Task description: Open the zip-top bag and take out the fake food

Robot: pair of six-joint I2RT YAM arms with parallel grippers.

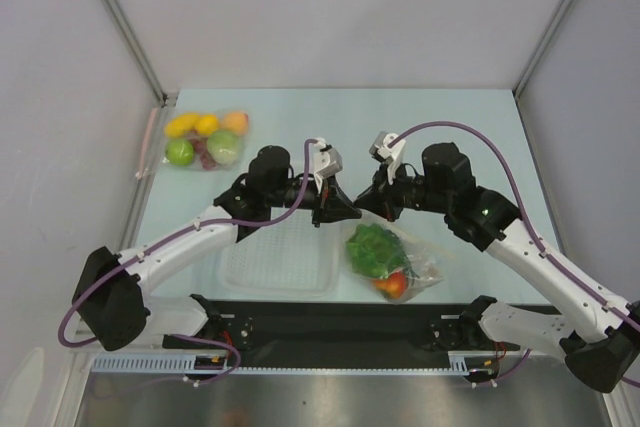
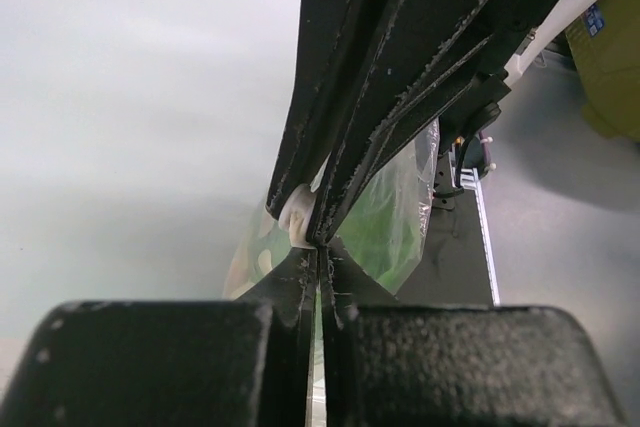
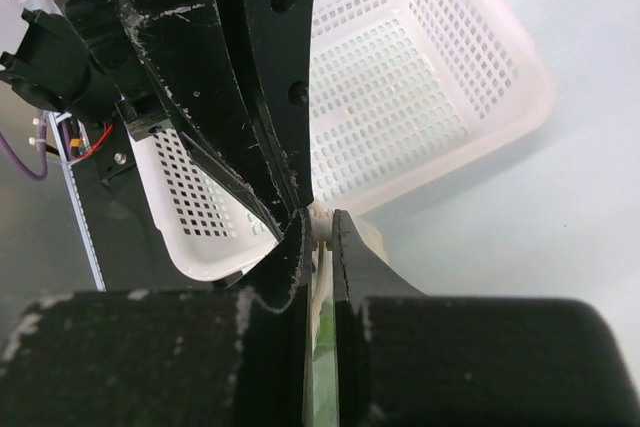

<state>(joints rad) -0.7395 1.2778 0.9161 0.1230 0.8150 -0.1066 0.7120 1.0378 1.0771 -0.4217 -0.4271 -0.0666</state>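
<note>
Pouch of round fruits (image 1: 205,139) lies far left, well apart. Left gripper (image 1: 335,210) is closed, pinching the mouth edge of the zip-top bag (image 1: 420,262). Right gripper (image 1: 368,207) meets it tip to tip, clamped on the same edge. Fake food (image 1: 375,249) is inside the bag, which lies on the tabletop (image 1: 450,127) just right of the white basket (image 1: 240,272). Judged: seal not yet parted, removal not begun. Nothing obstructs.

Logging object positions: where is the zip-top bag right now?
In the top view, the zip-top bag lies right of centre, just right of the white basket; the left gripper and right gripper pinch its upper-left edge.
</note>
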